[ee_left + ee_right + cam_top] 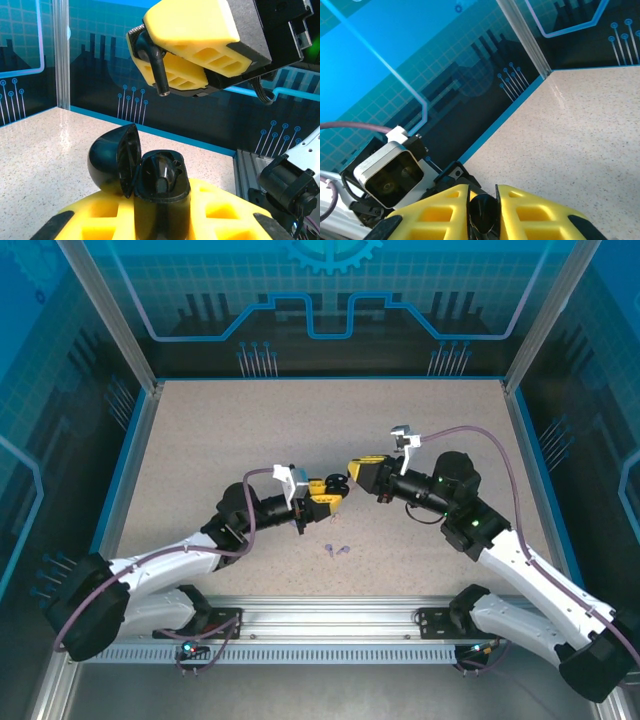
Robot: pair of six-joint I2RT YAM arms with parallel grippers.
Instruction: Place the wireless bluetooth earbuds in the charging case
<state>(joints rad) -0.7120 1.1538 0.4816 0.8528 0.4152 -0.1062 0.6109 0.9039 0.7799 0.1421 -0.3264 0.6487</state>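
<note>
- On my side of the case, a pair of purple earbuds [338, 550] lies loose on the speckled, matte bench [200, 440], apart from everything else. They are tiny, with short stems, and neither arm is near them.
- The case [160, 185] is glossy black hard plastic, rounded like a pebble. Its domed lid [112, 157] is hinged open and leans off to one side.
- My left fingers [100, 220] are shut tight on the lower body of the case and hold it upright off the bench. They are moulded yellow blocks with ribbed pockets.
- Something dark and shiny sits in the well of the case. I cannot tell whether it is a seated earbud or just the socket.
- Just above the case, and not touching it, my right fingers [190, 30] are pinched closed on a black earbud [152, 60]. Its smooth stem points down and slightly aslant toward the open mouth.
- I judge this to be the insertion step for the black earbud, done in mid-air between the two arms.
- The next move calls for squaring the stem to the socket and lowering it slowly. I would let go only once it is seated, since both surfaces are slick.
- Beyond the case stands the blue printed back wall [320, 300].
</note>
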